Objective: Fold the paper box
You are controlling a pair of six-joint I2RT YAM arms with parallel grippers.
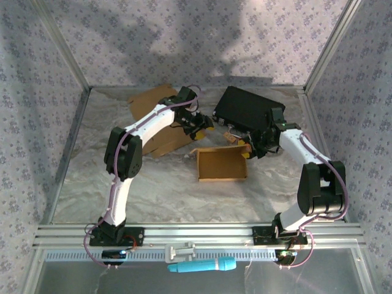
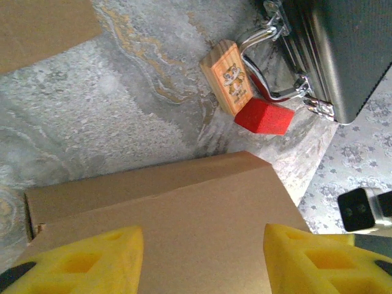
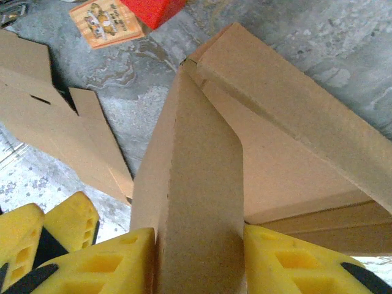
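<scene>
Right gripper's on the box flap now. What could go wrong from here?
1. The right gripper straddles one flap of the box while the left gripper is open and grips nothing. The light box may lift or slide rather than fold.
2. The wooden block and red block lie close by, against the black case. A shoved box could hit them.

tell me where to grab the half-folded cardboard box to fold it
Pinch the half-folded brown cardboard box by its upright back wall, near the right end, coming down from above: that thin panel stands with its top edge free, and the right claw straddles it there.
</scene>
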